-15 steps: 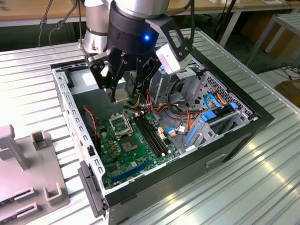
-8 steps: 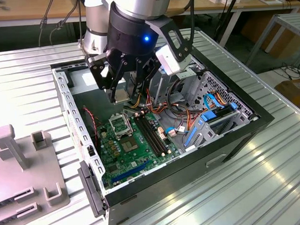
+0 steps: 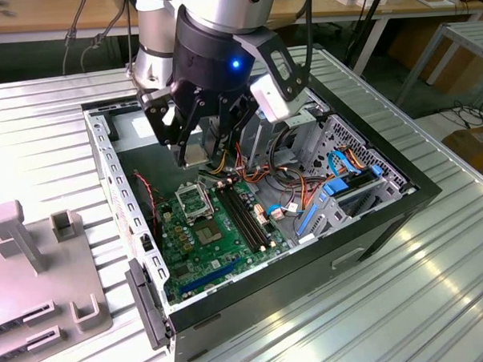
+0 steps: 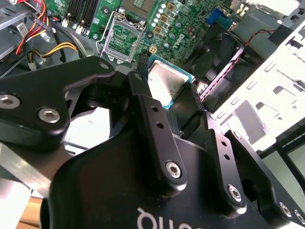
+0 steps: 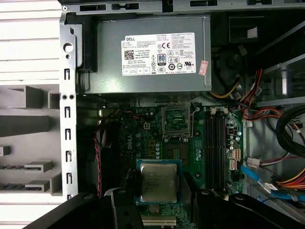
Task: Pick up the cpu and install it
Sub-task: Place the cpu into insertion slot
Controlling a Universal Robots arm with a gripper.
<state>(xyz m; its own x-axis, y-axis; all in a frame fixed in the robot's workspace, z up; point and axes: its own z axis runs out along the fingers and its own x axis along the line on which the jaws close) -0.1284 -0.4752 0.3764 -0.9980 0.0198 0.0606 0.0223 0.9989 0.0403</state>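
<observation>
My gripper (image 3: 199, 155) is shut on the cpu (image 3: 194, 156), a small square chip with a silver-grey top. I hold it flat in the air inside the open computer case. In both wrist views the cpu (image 4: 167, 82) (image 5: 158, 182) sits between the black fingers (image 4: 151, 112) (image 5: 189, 191). The silver-framed socket (image 3: 196, 203) (image 4: 125, 38) (image 5: 176, 122) lies open on the green motherboard (image 3: 216, 242) (image 5: 143, 138). It is below the chip and slightly offset from it. The chip and socket are apart.
The grey power supply (image 5: 152, 57) fills the case's back end. Memory slots (image 3: 247, 217), coloured cables (image 3: 302, 186) and blue cables (image 3: 342, 181) lie beside the socket. A black fan (image 4: 221, 45) stands near the case wall (image 3: 105, 167). Grey fixtures (image 3: 37, 262) sit on the table at the exterior view's left.
</observation>
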